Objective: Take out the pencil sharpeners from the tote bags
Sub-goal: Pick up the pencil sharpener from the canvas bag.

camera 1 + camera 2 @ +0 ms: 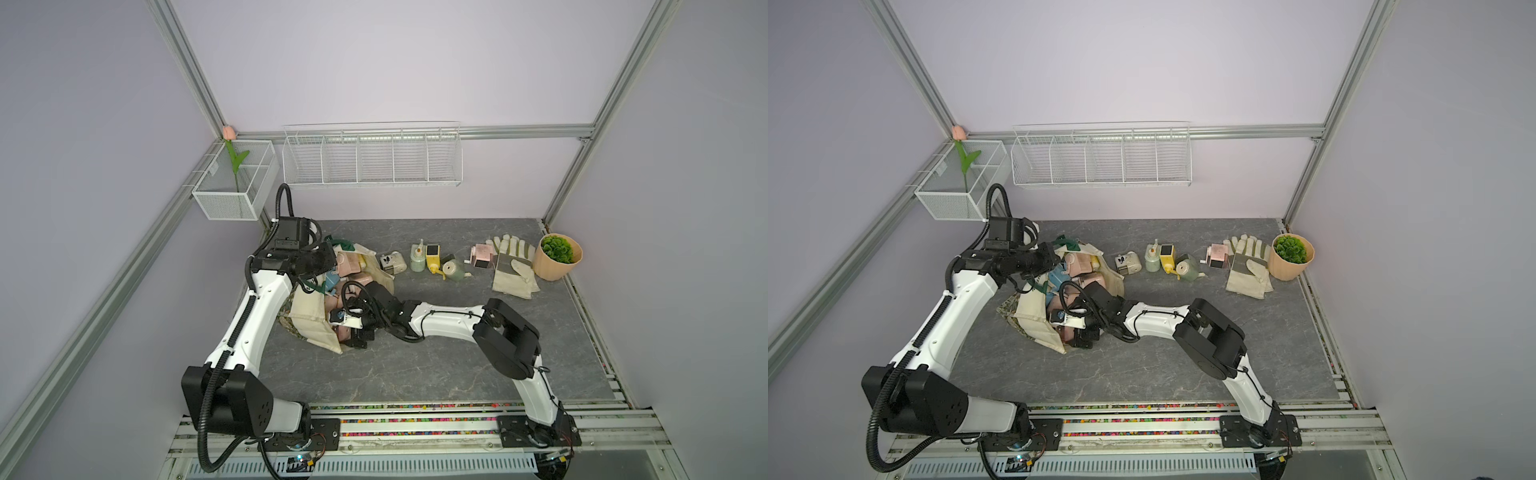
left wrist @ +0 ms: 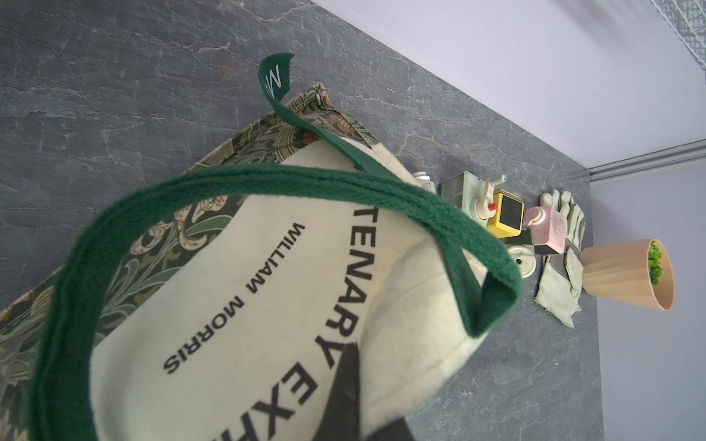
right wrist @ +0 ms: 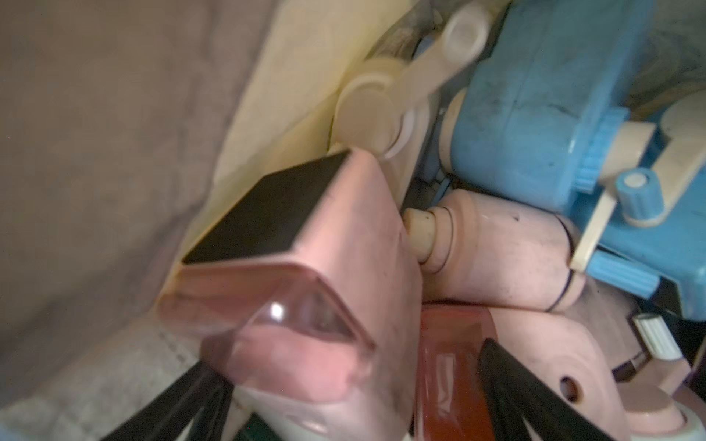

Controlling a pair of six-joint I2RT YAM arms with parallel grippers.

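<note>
Tote on desk L side, stuffed w/ sharpeners; R tool at its mouth. Five more nr gloves, pot.

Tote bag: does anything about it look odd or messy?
The tote lies slumped on the table, mouth gaping, with pink and blue sharpeners heaped inside. One green handle loops up off the canvas. Nothing looks torn or spilled.
</note>
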